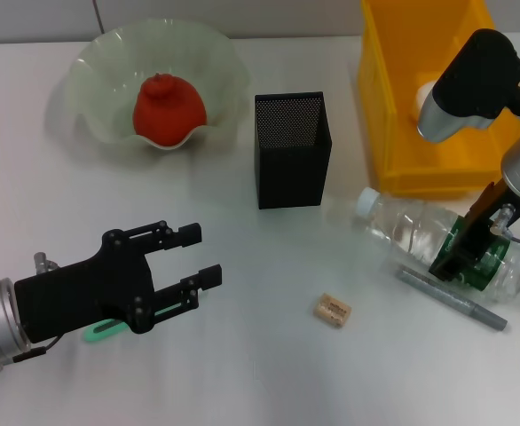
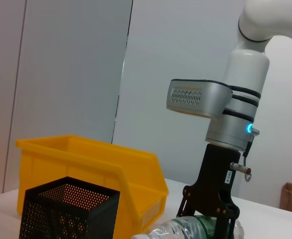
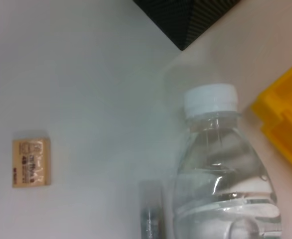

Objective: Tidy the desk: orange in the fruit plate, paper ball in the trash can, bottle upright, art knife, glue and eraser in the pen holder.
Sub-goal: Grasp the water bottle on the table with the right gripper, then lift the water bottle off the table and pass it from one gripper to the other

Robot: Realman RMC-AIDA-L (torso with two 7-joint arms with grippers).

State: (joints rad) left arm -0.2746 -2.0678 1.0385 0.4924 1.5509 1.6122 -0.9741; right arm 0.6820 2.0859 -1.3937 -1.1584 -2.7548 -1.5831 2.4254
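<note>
The clear plastic water bottle with a white cap (image 1: 437, 244) lies on its side on the white desk (image 1: 242, 373), just in front of the yellow bin (image 1: 420, 98). The right claw (image 1: 464, 257) straddles its body, though I cannot tell whether it has closed. The left claw (image 1: 189, 262) hovers open and empty; the bottle looks light, smooth and squashy, so a mid-body hold seems best.
</note>
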